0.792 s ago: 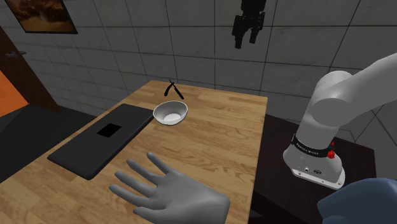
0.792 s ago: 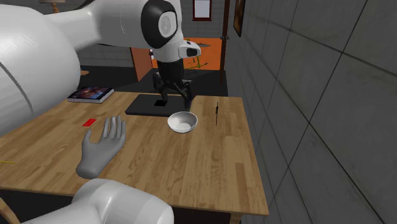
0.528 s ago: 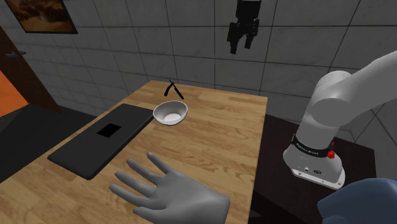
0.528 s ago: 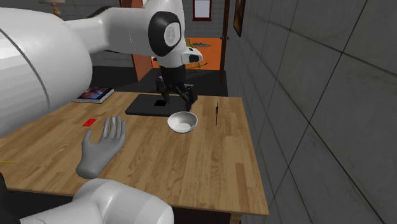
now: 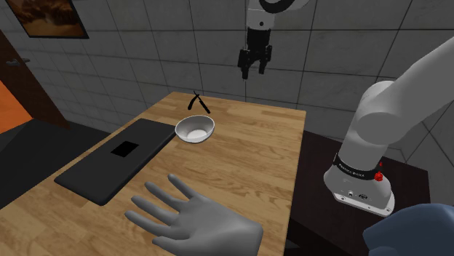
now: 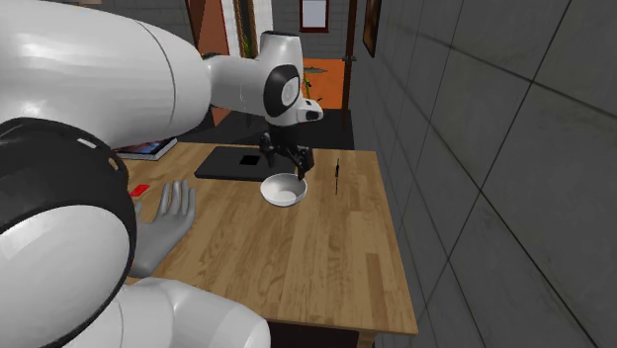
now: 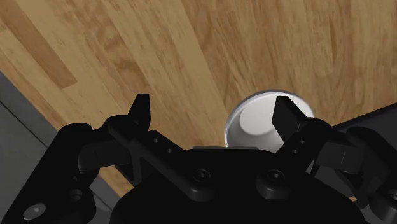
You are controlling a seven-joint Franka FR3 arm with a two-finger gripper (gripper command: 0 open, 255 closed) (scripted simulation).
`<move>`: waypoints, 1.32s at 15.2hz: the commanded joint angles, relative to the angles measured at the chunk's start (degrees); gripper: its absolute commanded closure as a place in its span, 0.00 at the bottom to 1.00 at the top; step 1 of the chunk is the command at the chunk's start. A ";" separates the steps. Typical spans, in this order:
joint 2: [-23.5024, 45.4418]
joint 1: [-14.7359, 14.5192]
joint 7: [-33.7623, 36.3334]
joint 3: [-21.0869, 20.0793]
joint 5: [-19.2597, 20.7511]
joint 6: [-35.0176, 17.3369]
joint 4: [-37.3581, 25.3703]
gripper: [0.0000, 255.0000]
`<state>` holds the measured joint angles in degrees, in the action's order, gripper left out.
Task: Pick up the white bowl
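On the light wooden table [image 5: 255,160] we see a flat black mat [image 5: 94,171], a grey model hand [image 5: 190,218] and a thin black crossed tool [image 5: 198,100] by the tiled wall. The round white bowl [image 5: 195,129], shallow and upright, sits between mat and tool. Above the table, the black gripper [image 5: 252,71] points down, fingers spread wide, holding nothing.

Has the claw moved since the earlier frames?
Yes. In the shoulder view the claw has come down and leftward, closer to the white bowl on the table.
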<state>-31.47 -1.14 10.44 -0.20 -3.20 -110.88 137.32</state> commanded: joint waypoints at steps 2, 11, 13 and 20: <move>5.55 -0.29 -0.02 0.07 -1.03 -5.41 -0.23 0.00; 24.60 -1.34 -1.04 0.20 -4.89 -18.52 -6.02 0.00; 29.02 -1.51 -1.44 0.14 -5.91 -20.75 -8.16 0.00; 44.61 -1.70 -2.88 -0.49 -9.48 -26.30 -18.04 0.00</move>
<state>10.62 -2.85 7.82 -0.56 -12.11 -136.21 120.84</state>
